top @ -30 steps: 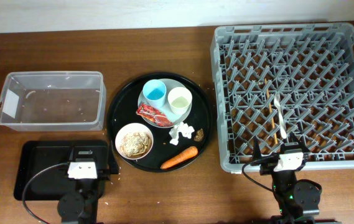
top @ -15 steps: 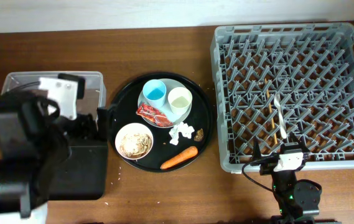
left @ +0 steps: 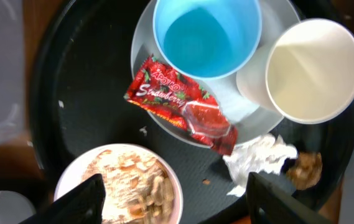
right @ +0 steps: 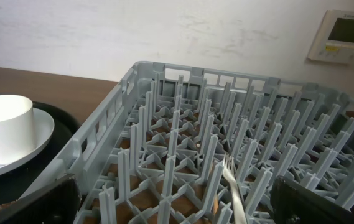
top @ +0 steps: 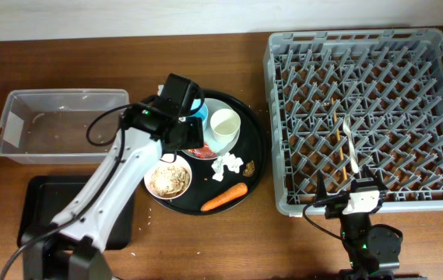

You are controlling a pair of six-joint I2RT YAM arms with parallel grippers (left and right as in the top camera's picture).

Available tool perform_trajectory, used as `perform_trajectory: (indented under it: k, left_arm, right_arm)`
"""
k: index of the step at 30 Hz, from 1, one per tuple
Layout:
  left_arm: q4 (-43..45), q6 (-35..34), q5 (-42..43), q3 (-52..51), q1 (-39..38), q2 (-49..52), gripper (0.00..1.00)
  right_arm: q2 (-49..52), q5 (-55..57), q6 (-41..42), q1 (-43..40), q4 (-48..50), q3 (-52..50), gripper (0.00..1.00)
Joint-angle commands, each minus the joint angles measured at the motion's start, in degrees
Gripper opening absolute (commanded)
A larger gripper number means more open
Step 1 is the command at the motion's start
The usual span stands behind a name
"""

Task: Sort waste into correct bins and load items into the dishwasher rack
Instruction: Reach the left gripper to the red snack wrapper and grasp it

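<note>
The left tool hangs wide open above the red snack wrapper, lying across the plate just near of the blue cup; it should drop straight and pinch the wrapper's middle.

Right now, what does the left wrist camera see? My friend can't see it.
A red snack wrapper lies across the edge of a round pale grey plate, just ahead of the open left gripper. A small blue cup and a small cream-white cup stand on the plate.
</note>
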Motion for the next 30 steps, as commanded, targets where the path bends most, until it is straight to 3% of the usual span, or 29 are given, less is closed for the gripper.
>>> perform_trajectory:
  k: [1,4,7,18,19,22,24,30]
  left_arm:
    - [1.8,-4.4,0.5,0.5,-1.3,5.2,0.66]
    - [3.0,-5.6,0.4,0.5,-3.2,9.4,0.59]
    - [4.5,-10.3,0.0,0.5,-3.2,13.5,0.59]
    - [8.6,-10.5,-1.2,0.3,-3.2,19.2,0.59]
    - [8.6,-10.5,-1.7,0.3,-3.2,19.2,0.57]
    - [8.6,-10.5,-1.9,0.2,-3.2,19.2,0.36]
    - [8.3,-10.4,-1.9,0.2,-3.2,19.2,0.28]
    - [8.2,-10.5,-2.0,0.1,-3.2,19.3,0.32]
  right_arm:
    - [-0.4,-0.3,0.2,-0.5,0.0,-0.4,0.99]
    - [-0.4,-0.3,0.2,-0.5,0.0,-0.4,0.99]
    - [-0.4,-0.3,0.2,-0.5,0.0,-0.4,0.99]
    - [-0.4,-0.3,0.2,-0.5,0.0,-0.4,0.99]
    - [-0.4,-0.3,0.2,-0.5,0.0,-0.4,0.99]
    - [-0.4,-0.3,0.2,-0.5,0.0,-0.4,0.99]
    - [-0.4,-0.3,0.2,-0.5,0.0,-0.4,0.99]
    - [-0.4,-0.3,0.2,-0.5,0.0,-0.4,0.99]
